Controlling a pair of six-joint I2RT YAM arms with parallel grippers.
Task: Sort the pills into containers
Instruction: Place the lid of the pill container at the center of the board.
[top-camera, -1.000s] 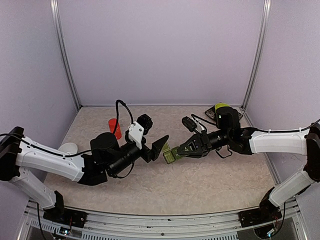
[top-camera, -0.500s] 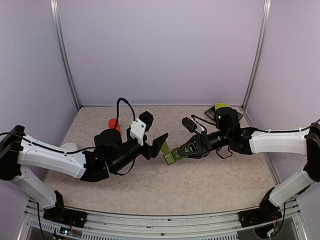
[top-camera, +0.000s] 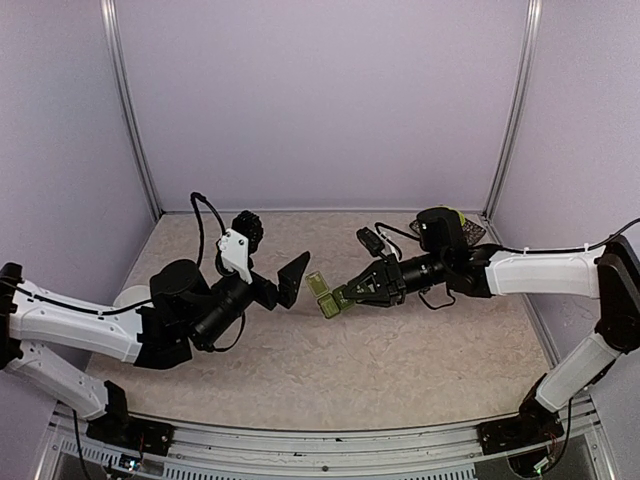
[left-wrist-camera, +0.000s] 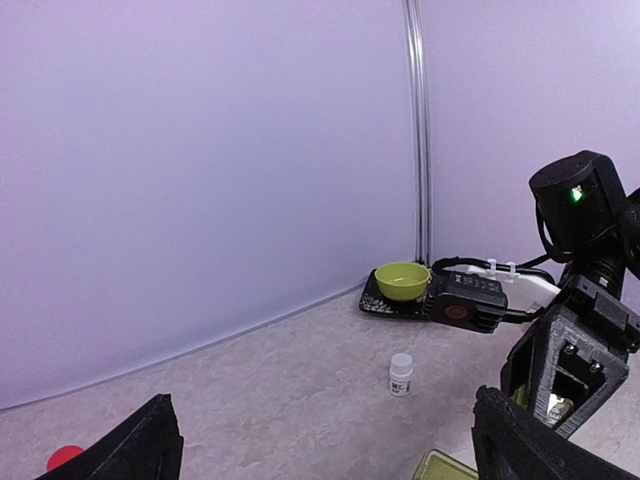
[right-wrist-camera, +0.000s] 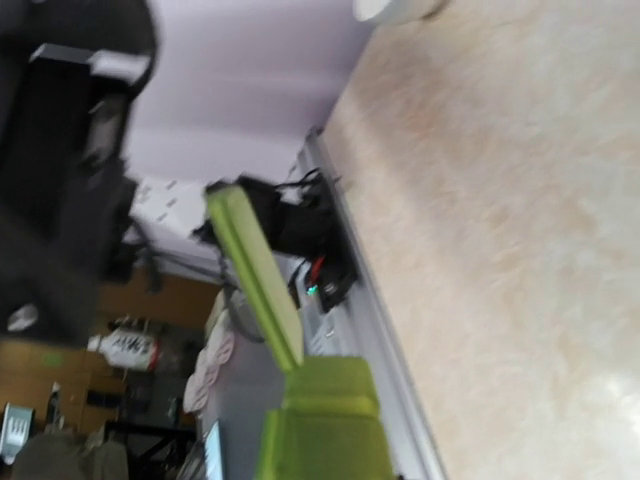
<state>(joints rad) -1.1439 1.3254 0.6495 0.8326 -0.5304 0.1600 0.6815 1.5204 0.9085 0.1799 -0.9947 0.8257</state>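
The left gripper (top-camera: 284, 283), jaws now spread wide, is being drawn back from the small green strip of lidded compartments (top-camera: 326, 304), which is being held above the table (top-camera: 400, 370) in the right gripper (top-camera: 347, 294), its jaws clamped on it, one lid raised for filling.

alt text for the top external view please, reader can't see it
The right gripper holds a small green strip of lidded pill compartments over the beige table, one lid raised. The open left gripper faces it, apart.
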